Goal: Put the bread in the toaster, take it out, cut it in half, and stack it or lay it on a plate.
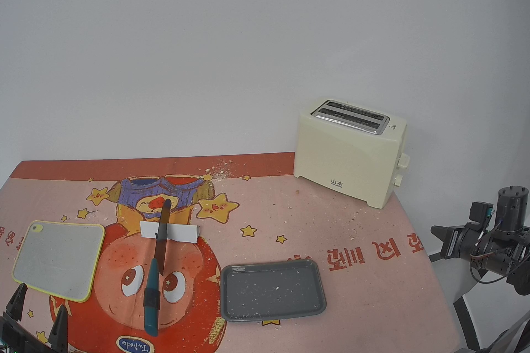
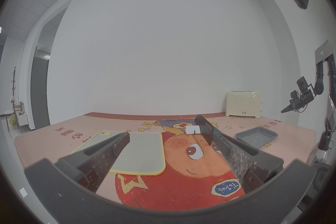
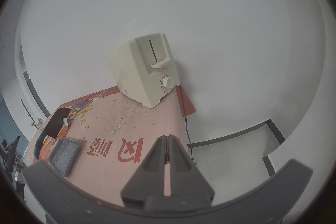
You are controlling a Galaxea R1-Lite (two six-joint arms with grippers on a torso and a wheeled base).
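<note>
Your head view lays out the whole table. The cream plastic toaster point(image 1: 350, 150) stands upright at the far right corner, with two long slots framed in bright metal on top. The plate point(image 1: 272, 290), a shallow grey rectangular tray with rounded corners and a few crumbs on it, lies flat near the front centre. To its left a knife point(image 1: 156, 271) with a teal handle and dark blade slopes up onto a small white rest point(image 1: 168, 231). A pale cutting board point(image 1: 59, 259) with a yellow-green rim lies flat further left.

Your left gripper point(image 1: 38, 310) sits at the near left corner, beside the board. Your right gripper point(image 1: 441, 233) hangs off the table's right edge, well apart from the toaster.

The left wrist view gives you what the head view barely shows: the left gripper point(image 2: 162, 130) with its jaws spread wide and nothing between them, looking low over the board point(image 2: 140, 154).

The right wrist view shows the right gripper point(image 3: 167, 151) with its jaws pressed together, only a thin slit between them, gripping nothing. It also shows the toaster's point(image 3: 145, 69) end face, with a lever point(image 3: 160, 63), a round dial point(image 3: 168, 82) and a dark cord point(image 3: 185, 119) dropping over the table edge.

Crumbs are scattered over the pink, cartoon-printed tablecloth point(image 1: 342, 216).
</note>
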